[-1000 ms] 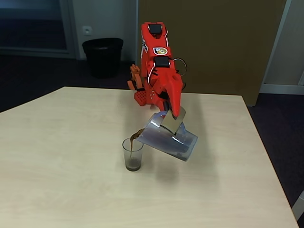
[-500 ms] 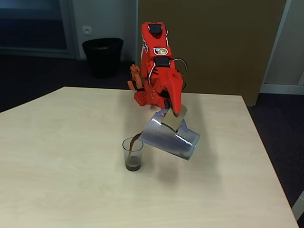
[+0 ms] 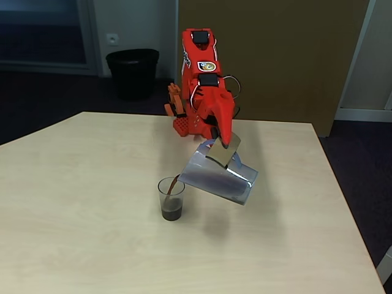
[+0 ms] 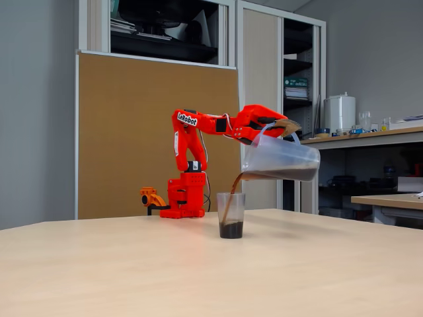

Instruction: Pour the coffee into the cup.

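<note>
Dark coffee (image 4: pixel 232 193) streams into the cup (image 3: pixel 171 198) standing near the middle of your pale wooden table (image 3: pixel 73 233), falling from the spout of a tilted translucent jug (image 4: pixel 280 162) whose handle your red gripper (image 3: pixel 221 139) has clamped, holding it above the table.

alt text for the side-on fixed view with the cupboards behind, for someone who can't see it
A red robot arm's tool holds a clear jug tilted by its handle, pouring a stream of coffee into a small clear cup standing on a pale wooden table.
</note>
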Controlling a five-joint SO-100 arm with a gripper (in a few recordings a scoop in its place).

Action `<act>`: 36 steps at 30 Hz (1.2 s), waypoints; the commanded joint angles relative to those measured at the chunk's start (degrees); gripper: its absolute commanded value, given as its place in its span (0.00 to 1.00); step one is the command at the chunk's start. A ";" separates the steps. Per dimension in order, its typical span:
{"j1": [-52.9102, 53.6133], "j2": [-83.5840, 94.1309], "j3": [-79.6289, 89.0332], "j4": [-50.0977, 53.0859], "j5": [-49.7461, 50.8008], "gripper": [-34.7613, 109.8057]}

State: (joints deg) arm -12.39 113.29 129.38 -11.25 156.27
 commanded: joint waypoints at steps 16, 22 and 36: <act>-0.79 1.41 0.62 -4.22 2.20 0.24; -1.14 0.97 0.79 -4.66 2.46 0.24; -1.41 0.18 0.88 -5.80 3.08 0.24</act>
State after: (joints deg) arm -12.57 112.32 130.52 -14.94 158.12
